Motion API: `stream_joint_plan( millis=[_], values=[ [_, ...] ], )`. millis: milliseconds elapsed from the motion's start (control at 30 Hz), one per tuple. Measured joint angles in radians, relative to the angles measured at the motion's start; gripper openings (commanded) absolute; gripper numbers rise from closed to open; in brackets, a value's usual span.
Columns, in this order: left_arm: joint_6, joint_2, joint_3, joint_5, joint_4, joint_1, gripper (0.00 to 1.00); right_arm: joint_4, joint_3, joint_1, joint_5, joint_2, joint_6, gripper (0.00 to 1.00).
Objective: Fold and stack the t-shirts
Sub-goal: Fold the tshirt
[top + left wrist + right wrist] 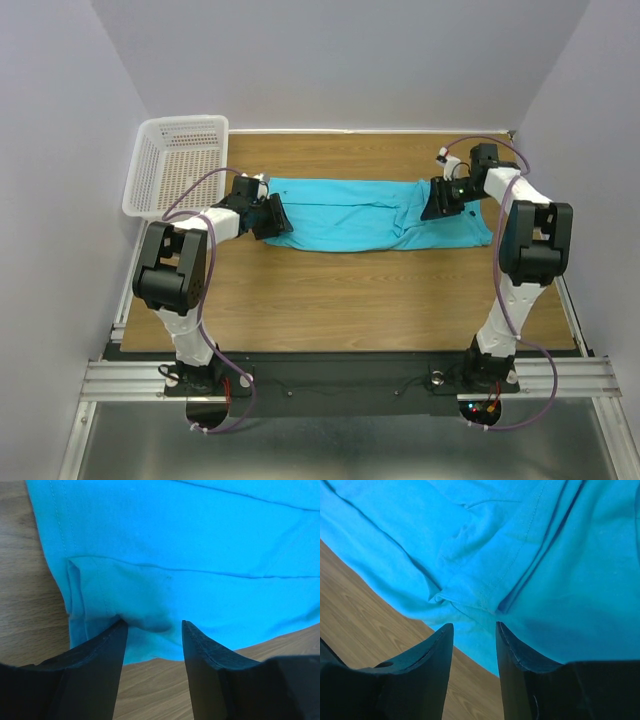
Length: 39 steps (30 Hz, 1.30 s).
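A turquoise t-shirt (370,212) lies on the wooden table as a long folded strip running left to right. My left gripper (272,217) is at its left end. In the left wrist view its fingers (112,645) stand apart, tips on the near hem of the cloth (190,540), where a small bulge rises between them. My right gripper (437,203) is over the strip's right part. The right wrist view shows it (474,626) open, tips resting at the edge of the creased shirt (545,555), with nothing clamped.
A white mesh basket (175,165) stands at the table's back left corner, just behind the left arm. Bare wood (350,300) stretches between the shirt and the arm bases. Walls close in at the back and on both sides.
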Motion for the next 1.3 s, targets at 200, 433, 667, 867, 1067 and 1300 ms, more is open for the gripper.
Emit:
stream_joint_plan(
  millis=[200, 433, 667, 867, 1067, 1300],
  values=[
    [0.004, -0.022, -0.016, -0.008, -0.008, -0.001, 0.63, 0.028, -0.002, 0.022, 0.048, 0.006, 0.037, 0.5],
    [0.008, -0.032, -0.021, -0.011, -0.004, -0.001, 0.66, 0.05, -0.001, 0.039, 0.081, 0.063, 0.064, 0.47],
    [0.012, -0.073, -0.027, -0.019, -0.002, -0.001, 0.71, 0.055, 0.002, 0.047, 0.092, 0.087, 0.08, 0.24],
    [0.02, -0.117, -0.027, -0.039, 0.005, -0.001, 0.72, 0.054, 0.024, 0.053, 0.076, 0.086, 0.08, 0.14],
    [0.029, -0.172, -0.027, -0.067, 0.004, -0.001, 0.72, 0.055, 0.069, 0.054, 0.036, 0.086, 0.085, 0.11],
    [0.031, -0.294, -0.048, -0.084, 0.009, 0.005, 0.72, 0.052, 0.163, 0.068, -0.043, 0.1, 0.119, 0.08]
  ],
)
